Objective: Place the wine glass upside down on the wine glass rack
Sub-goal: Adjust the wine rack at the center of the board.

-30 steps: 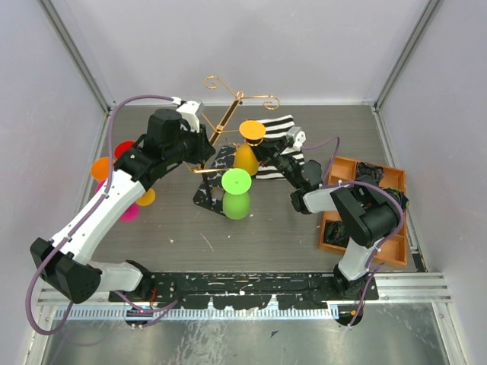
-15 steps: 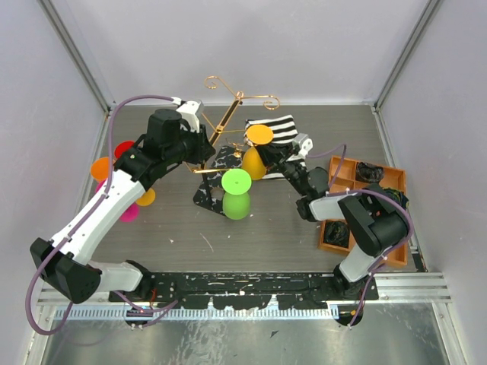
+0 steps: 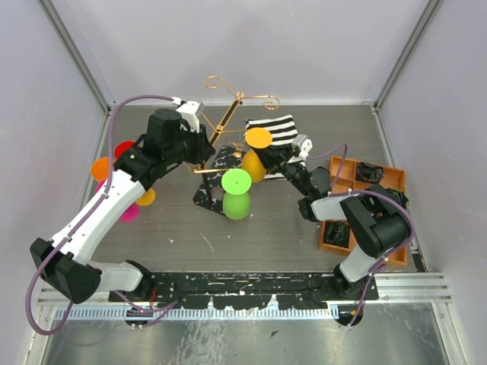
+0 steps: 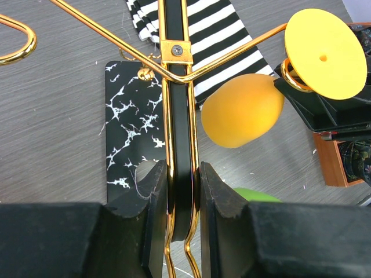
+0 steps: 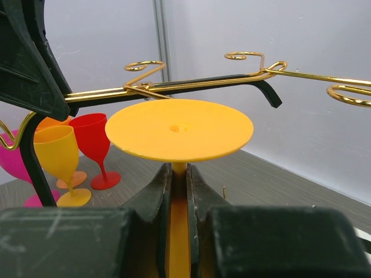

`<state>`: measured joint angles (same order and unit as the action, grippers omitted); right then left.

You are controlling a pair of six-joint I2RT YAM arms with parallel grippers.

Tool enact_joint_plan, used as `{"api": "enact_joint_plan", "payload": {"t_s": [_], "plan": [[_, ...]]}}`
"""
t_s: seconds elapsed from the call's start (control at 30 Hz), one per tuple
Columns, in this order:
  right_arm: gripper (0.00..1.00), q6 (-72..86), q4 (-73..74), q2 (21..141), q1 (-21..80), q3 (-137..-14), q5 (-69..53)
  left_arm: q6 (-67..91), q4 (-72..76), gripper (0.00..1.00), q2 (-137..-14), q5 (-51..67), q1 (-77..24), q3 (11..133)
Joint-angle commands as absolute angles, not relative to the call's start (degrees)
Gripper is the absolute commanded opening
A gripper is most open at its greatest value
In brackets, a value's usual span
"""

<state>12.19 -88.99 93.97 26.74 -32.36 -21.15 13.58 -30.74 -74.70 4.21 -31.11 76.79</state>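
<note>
Left gripper [image 4: 182,174] clamps the rack [image 4: 174,51] post, right gripper [image 5: 178,174] pinches yellow glass [image 5: 179,128] by its stem; green glass [image 3: 237,181] at its 7 o'clock.

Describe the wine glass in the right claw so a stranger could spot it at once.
Start at the gold wire rack on its black marbled base, mid-table. Just right of it, the right claw pinches an upside-down wine glass by the stem. It is yellow-orange; the inverted green glass nearby is unheld.
</note>
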Motion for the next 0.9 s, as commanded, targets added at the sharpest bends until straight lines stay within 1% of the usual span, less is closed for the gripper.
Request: {"api": "enact_joint_plan", "payload": {"t_s": [0.0,0.5,0.63,0.87], "plan": [[0.02,12.5,-96.3,93.1,26.9,-33.7,-25.6,12.6,-30.4,0.25,-75.6,4.9,-30.8,77.3],[0.05,12.4,-90.3,93.9,27.2,-38.1,-29.0,12.5,-30.6,0.25,-75.9,4.9,-30.8,77.4],[0.08,12.1,-87.8,94.4,27.2,-39.1,-29.1,12.5,-30.6,0.25,-75.9,4.9,-30.8,77.4],[0.16,11.2,-86.4,95.2,27.2,-39.0,-28.2,12.4,-30.7,0.25,-76.0,4.7,-30.8,77.4]]}}
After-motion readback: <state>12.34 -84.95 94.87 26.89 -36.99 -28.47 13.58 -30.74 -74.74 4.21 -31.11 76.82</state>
